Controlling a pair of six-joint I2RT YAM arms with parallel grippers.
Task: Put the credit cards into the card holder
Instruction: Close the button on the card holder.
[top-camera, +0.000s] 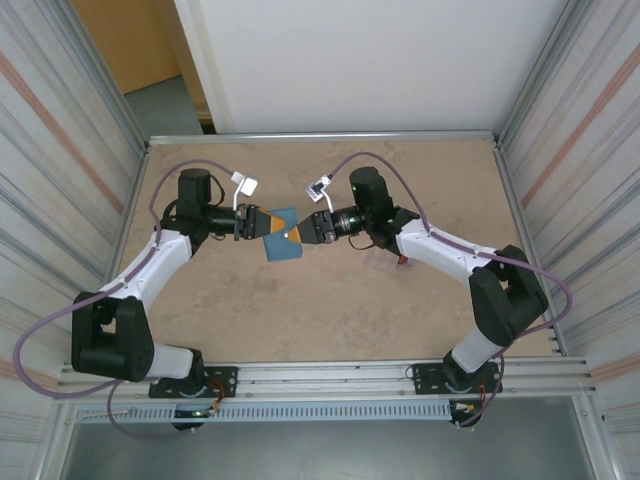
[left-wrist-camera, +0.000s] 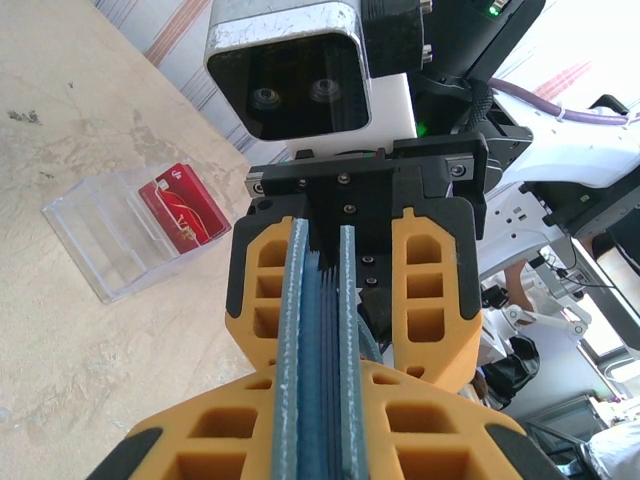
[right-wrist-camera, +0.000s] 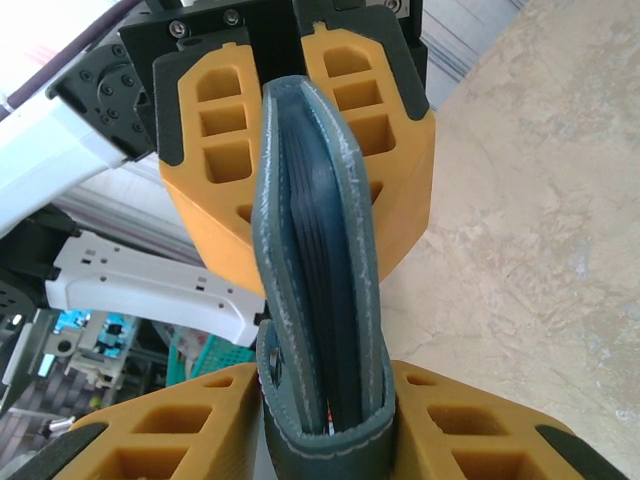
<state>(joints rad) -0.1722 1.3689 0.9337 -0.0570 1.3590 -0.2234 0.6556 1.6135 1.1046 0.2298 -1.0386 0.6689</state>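
Note:
The teal card holder (top-camera: 283, 235) hangs folded above the table's middle, held in my left gripper. My left gripper (top-camera: 268, 224) is shut on its left edge, and my right gripper (top-camera: 301, 232) is closing on its right, folded edge. In the left wrist view the card holder (left-wrist-camera: 320, 300) runs edge-on between my yellow fingers (left-wrist-camera: 220, 430). In the right wrist view the card holder (right-wrist-camera: 315, 250) sits with its fold between the fingers (right-wrist-camera: 450, 420), and a thin red and white sliver (right-wrist-camera: 328, 421) shows deep inside. One red credit card (left-wrist-camera: 180, 208) lies in a clear case (left-wrist-camera: 105, 240).
The clear plastic case (top-camera: 388, 262) rests on the table under my right forearm, with a red edge (top-camera: 403, 260) showing. Corrugated walls close in both sides, and a metal rail runs along the near edge.

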